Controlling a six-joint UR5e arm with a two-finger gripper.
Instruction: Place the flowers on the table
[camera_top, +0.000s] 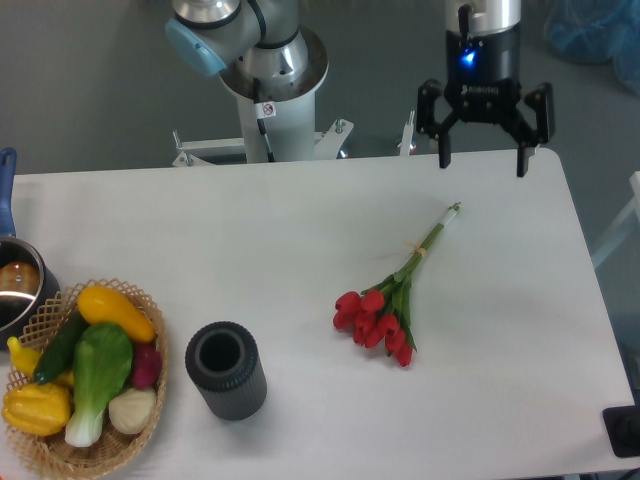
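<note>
Nearest the camera, well down and to the left of the pincer, a dark cylinder (226, 370) stands upright, with a wicker basket (75, 378) of vegetables further left. The flowers (391, 303) lie flat on the table (250, 240), below the pincer and apart from it, stems pointing up toward it. The pincer (483, 165) hangs above the table's far edge, jaws spread wide and holding nothing.

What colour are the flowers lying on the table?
The flowers are red with green stems and leaves, clear in the fixed camera view.
</note>
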